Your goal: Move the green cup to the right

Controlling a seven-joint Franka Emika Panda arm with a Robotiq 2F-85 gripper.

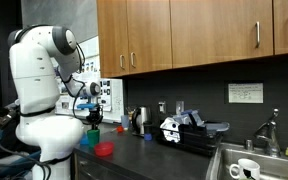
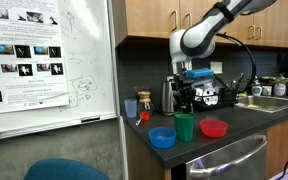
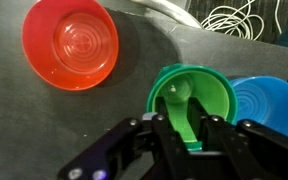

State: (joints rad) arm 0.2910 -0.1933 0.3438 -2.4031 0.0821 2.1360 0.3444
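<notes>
The green cup (image 3: 199,95) stands upright on the dark counter between the flat red bowl (image 3: 71,42) and the blue dish (image 3: 269,105), touching the blue dish's rim. My gripper (image 3: 192,135) is directly over it, its two fingers partly open and closing above the cup's opening. In an exterior view the green cup (image 2: 185,127) sits between the blue dish (image 2: 162,137) and the red bowl (image 2: 214,128), near the counter's front edge. In an exterior view the gripper (image 1: 93,118) hangs over the cup (image 1: 94,128).
A coffee machine (image 2: 196,95) and a metal jug (image 2: 168,97) stand behind the dishes. An orange cup (image 2: 131,107) is by the whiteboard (image 2: 44,55). A sink (image 1: 249,165) with a white mug lies further along the counter. White cables (image 3: 229,18) lie on the floor in front of the counter.
</notes>
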